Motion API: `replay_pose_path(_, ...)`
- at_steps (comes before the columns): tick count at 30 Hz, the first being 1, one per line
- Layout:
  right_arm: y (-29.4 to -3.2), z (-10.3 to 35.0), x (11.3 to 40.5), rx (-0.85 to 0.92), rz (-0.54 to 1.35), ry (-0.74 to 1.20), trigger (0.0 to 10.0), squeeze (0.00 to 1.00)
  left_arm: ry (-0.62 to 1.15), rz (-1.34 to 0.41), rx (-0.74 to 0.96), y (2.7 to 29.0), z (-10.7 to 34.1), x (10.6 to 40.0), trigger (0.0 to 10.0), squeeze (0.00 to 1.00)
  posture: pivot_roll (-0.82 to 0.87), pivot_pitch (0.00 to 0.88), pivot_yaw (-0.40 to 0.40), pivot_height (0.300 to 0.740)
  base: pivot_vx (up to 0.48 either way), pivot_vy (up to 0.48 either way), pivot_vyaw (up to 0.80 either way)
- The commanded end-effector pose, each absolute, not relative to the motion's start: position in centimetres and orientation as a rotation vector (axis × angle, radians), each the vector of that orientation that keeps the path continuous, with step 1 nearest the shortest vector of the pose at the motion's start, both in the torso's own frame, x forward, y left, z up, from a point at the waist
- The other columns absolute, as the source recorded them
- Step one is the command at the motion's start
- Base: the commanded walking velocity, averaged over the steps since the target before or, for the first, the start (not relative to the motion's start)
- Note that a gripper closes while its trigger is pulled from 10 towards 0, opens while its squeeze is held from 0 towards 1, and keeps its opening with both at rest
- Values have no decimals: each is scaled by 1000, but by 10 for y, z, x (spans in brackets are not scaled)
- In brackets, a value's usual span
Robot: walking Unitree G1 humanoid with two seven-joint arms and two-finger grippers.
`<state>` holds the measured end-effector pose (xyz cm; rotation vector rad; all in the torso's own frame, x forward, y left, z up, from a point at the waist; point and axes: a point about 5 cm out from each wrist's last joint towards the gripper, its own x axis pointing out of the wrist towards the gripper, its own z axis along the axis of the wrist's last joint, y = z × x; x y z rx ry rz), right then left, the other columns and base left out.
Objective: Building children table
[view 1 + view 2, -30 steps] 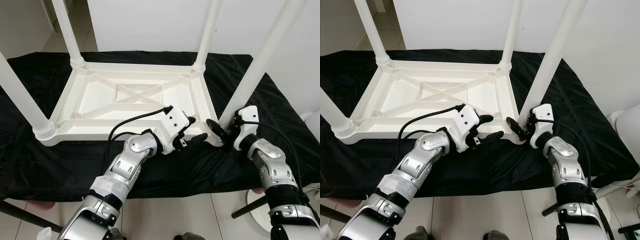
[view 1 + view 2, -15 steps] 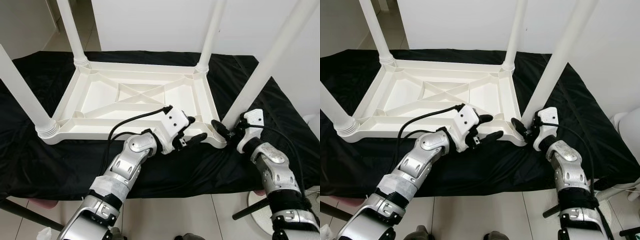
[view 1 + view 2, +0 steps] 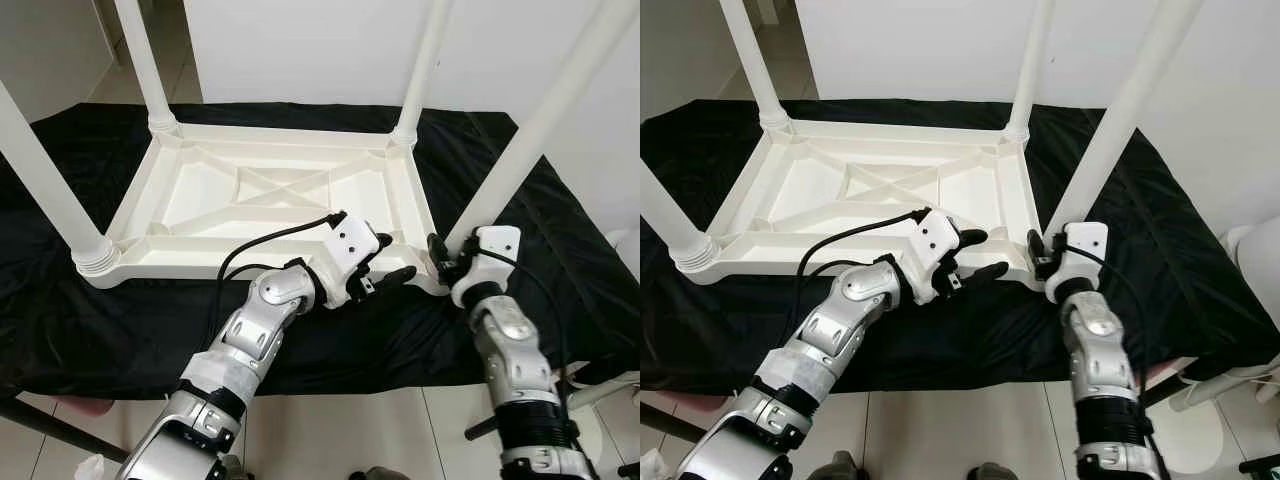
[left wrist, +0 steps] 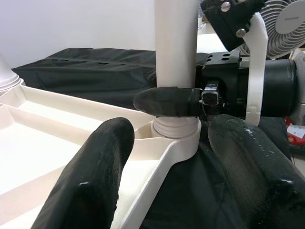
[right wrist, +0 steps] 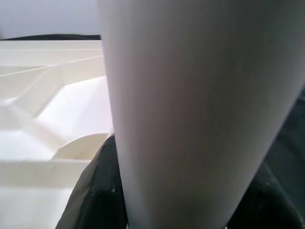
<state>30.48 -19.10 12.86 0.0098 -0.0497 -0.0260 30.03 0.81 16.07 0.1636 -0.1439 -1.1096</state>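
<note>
1. Tabletop [image 3: 270, 200]: white plastic, upside down on a black cloth [image 3: 560, 230] over a raised surface; ribbed underside faces up, four legs standing in its corner sockets.
2. Near right leg [image 3: 520, 150]: long axis steep, rising from its socket and leaning away toward the right; foot sits at the corner nearest both arms.
3. Right gripper [image 3: 445, 262]: at the base of that leg, fingers closed round it just above the socket. The left wrist view shows one black finger [image 4: 167, 101] wrapped across the shaft, directly over the threaded collar [image 4: 175, 128].
4. Left gripper [image 3: 390, 262]: fingers spread wide, holding nothing, hovering at the tabletop's near rim just beside the same corner, pointing at the leg.
5. Judgement: seating or twisting the leg falls to the right arm, which already has it; the left is placed to steady the rim.
6. View difference: right wrist view gives the leg shaft [image 5: 200, 109] pressed close between its fingers; the socket joint reads clearly in the left wrist view.
</note>
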Motion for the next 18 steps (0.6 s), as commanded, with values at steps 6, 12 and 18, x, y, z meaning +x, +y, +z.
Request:
replay_pose_path(6,-168,125,296,44,-277,-22,10000,0,-125,-1117,170,7,157,299,10000,0,-5,0,-27,740,0,0,0)
replay_pose_path(12,-160,129,294,64,-314,-24,10000,0,-123,-1118,169,8,157,299,10000,0,-10,0,-23,740,0,0,0)
replay_pose_path(18,-171,130,283,68,-309,-41,10000,1000,-121,-1120,173,9,157,299,10000,0,-12,0,-21,740,0,0,0)
